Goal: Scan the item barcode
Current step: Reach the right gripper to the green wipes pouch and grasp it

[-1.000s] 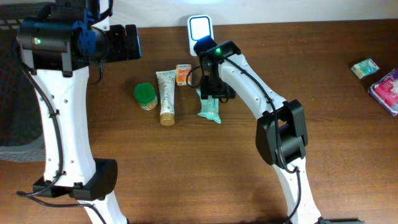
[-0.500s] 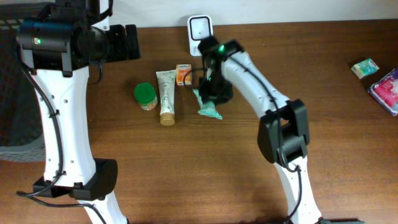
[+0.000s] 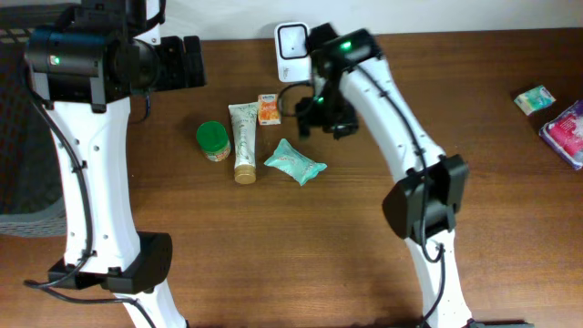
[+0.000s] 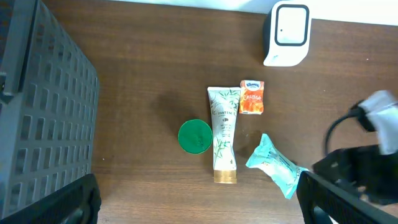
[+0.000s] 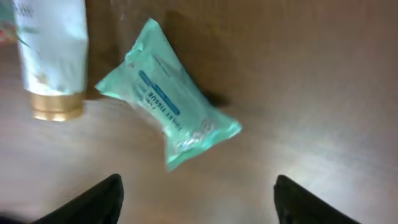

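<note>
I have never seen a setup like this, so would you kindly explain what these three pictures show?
A robot's left arm and right arm, both white, stand at a brown table, each ending in a two-finger hand. One picture looks down from above; the other two come from cameras on the wrists, so the dark shapes at their lower edges are each hand's own fingers. On the table are a white barcode scanner, an orange tissue packet, a cream tube, a green-lidded jar and a teal tissue pack. The left hand and the right hand are both open and hold nothing.
</note>
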Controlling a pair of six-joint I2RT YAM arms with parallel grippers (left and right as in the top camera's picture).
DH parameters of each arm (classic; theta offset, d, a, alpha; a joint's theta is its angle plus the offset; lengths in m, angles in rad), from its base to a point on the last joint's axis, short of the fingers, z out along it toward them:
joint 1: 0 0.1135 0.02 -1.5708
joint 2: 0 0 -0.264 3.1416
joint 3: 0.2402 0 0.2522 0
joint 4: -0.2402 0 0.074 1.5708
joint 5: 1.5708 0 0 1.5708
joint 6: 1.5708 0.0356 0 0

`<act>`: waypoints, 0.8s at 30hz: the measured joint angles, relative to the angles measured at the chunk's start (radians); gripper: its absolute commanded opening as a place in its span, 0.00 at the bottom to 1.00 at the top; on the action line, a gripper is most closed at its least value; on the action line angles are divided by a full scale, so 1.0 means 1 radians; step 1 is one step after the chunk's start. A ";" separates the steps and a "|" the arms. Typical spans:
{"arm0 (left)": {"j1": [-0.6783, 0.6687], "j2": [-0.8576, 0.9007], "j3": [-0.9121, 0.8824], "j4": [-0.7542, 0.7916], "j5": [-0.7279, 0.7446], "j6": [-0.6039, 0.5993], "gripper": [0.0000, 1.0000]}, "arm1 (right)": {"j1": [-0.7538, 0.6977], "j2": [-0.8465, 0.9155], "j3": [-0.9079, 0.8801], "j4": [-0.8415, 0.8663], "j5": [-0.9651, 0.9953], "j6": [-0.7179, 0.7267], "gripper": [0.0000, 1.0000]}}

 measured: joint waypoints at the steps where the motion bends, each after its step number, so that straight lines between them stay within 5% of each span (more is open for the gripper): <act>1: 0.000 0.000 0.000 0.000 0.000 0.000 0.99 | 0.027 0.000 -0.017 0.034 0.047 -0.042 0.76; 4: 0.000 0.000 0.000 0.000 0.000 0.000 0.99 | 0.092 0.000 -0.108 0.130 0.129 -0.135 0.82; 8: 0.000 0.000 0.000 0.000 0.000 0.000 0.99 | 0.107 -0.003 -0.323 0.307 0.164 -0.195 0.79; 11: 0.000 0.000 0.000 0.000 0.000 0.000 0.99 | 0.107 -0.001 -0.426 0.389 0.151 -0.240 0.43; 16: 0.000 0.000 0.000 0.000 0.000 0.000 0.99 | 0.107 0.000 -0.441 0.426 0.136 -0.221 0.20; 24: 0.000 0.000 0.000 0.000 0.000 0.000 0.99 | 0.055 0.005 -0.109 0.307 0.113 0.127 0.15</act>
